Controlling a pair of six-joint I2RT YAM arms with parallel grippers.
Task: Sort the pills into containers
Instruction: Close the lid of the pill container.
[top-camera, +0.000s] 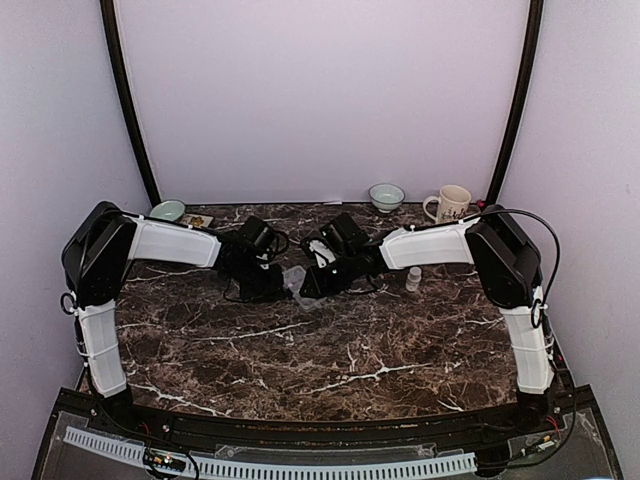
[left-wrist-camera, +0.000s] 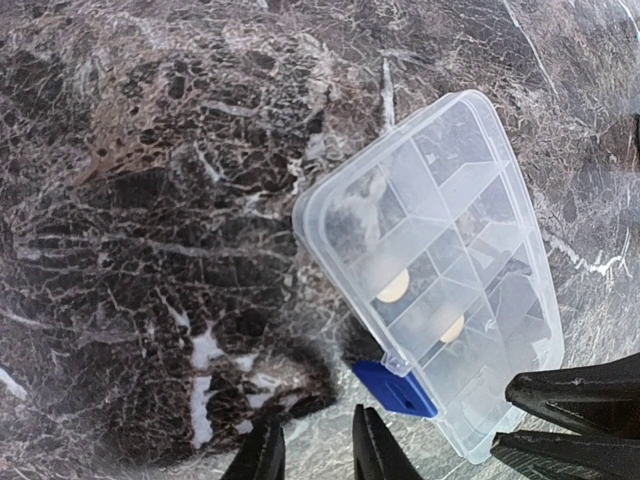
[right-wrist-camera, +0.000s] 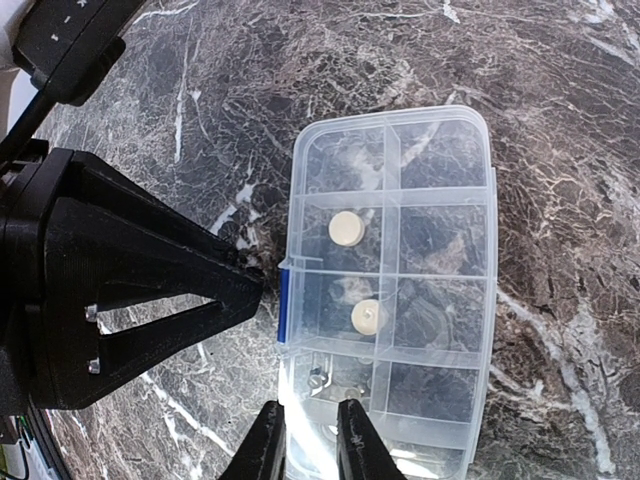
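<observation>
The clear organiser box (right-wrist-camera: 440, 250) lies flat on the marble, lid down, with a blue latch (right-wrist-camera: 283, 305) on its long side. Two round cream pills (right-wrist-camera: 346, 227) (right-wrist-camera: 367, 316) sit in separate compartments; the other compartments look empty. The box also shows in the left wrist view (left-wrist-camera: 440, 230) and small in the top view (top-camera: 297, 277). My right gripper (right-wrist-camera: 310, 445) has its fingers close together astride the box's near rim by the latch side. My left gripper (left-wrist-camera: 318, 455) is slightly open and empty, just short of the blue latch (left-wrist-camera: 395, 388).
A tiny white bottle (top-camera: 413, 280) stands right of the box. At the back are a mug (top-camera: 450, 203), a bowl (top-camera: 386, 196) and another bowl (top-camera: 167, 210). The right gripper's fingers (left-wrist-camera: 575, 392) overlap the box's end.
</observation>
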